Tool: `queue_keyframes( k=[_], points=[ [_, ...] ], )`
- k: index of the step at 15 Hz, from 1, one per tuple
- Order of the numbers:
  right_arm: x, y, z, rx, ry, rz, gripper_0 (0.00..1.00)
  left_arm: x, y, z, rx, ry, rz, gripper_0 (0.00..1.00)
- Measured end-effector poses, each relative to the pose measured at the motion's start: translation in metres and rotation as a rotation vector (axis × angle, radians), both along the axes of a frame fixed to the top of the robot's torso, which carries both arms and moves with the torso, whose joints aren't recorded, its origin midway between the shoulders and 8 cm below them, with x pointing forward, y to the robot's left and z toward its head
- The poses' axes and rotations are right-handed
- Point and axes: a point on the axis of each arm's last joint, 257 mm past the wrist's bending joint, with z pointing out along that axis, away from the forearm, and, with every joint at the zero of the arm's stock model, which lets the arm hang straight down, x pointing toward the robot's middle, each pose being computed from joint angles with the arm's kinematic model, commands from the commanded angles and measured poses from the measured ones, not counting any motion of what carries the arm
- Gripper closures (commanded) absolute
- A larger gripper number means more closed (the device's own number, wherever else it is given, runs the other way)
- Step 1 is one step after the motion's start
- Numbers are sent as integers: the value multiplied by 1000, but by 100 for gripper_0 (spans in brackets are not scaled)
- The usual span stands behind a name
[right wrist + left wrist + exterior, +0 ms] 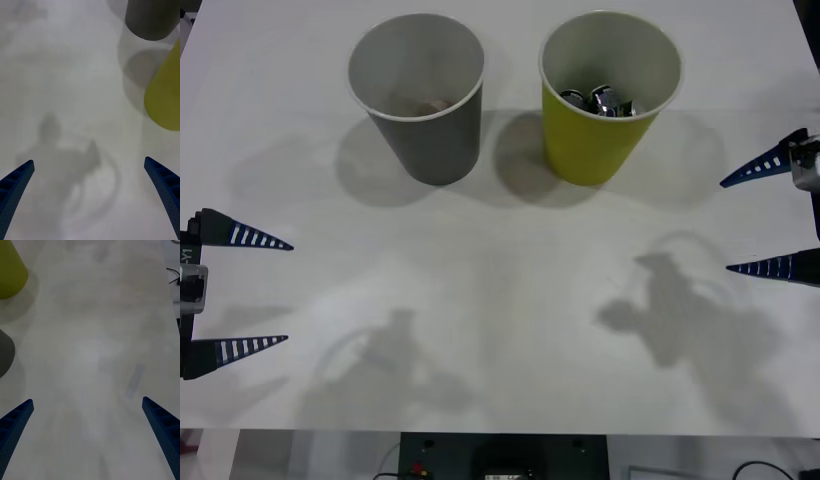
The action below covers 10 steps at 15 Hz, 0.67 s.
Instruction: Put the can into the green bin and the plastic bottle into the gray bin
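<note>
The green bin [595, 140] stands at the back right of the table, and the silver can [604, 100] lies inside it. Left of it stands the gray bin [430, 135]; a dim brownish shape lies at its bottom, and I cannot tell whether that is the plastic bottle. My left gripper [288, 292] hovers open at the table's left edge with nothing between its fingers. At the right edge my right gripper [726, 226] is open and empty too. The right wrist view shows the right gripper [89, 160] over bare table, well short of the green bin [165, 97] and gray bin [152, 18].
The white table [500, 300] lies bare between the two grippers and in front of the bins. In the left wrist view the left gripper [87, 399] faces open tabletop, with the green bin [11, 273] and gray bin [4, 352] at one side. Cables lie past the table's edge.
</note>
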Motion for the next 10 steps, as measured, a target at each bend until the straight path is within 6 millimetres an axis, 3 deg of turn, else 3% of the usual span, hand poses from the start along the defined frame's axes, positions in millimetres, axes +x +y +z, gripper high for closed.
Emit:
queue_keyframes(
  k=[5, 10],
  points=[
    [-24, 4, -19, 31, -22, -26, 0, 0, 0, 0, 0, 0, 0, 0],
    [-26, 6, -22, 33, -37, -25, 0, 0, 0, 0, 0, 0, 0, 0]
  ],
)
